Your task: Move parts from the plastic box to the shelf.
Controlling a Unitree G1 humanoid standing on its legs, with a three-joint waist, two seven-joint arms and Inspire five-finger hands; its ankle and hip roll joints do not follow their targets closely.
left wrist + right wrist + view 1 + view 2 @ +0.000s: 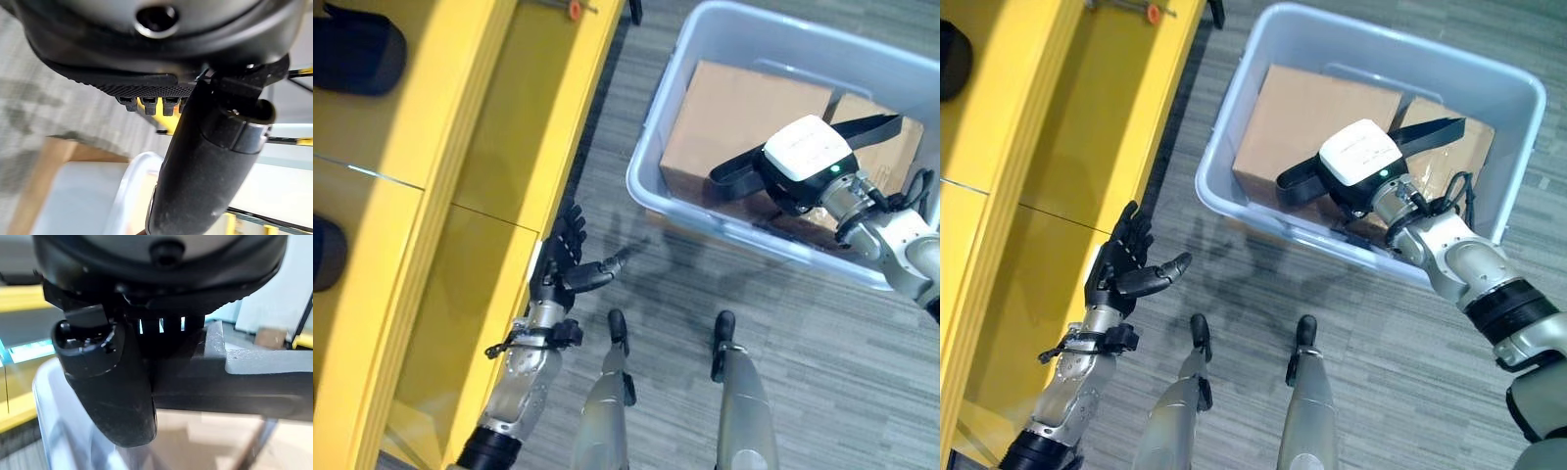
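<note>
A pale blue plastic box (641,176) stands on the grey floor at the upper right. Inside it lie two cardboard cartons (724,108); my right hand holds a long flat black part (736,174) above them. My right hand (808,152), white-covered on its back, is above the box and sits over the middle of that part. In the right wrist view the dark bar (254,382) runs under the palm, with the thumb (107,382) curled beside it. My left hand (563,259) hangs open by the front edge of the yellow shelf (460,98), with fingers spread and nothing in it.
Two dark rounded objects (352,49) (325,253) rest on the shelf's upper level at the far left. A small orange-tipped item (575,10) lies at the shelf's far end. Grey striped floor separates the shelf from the box.
</note>
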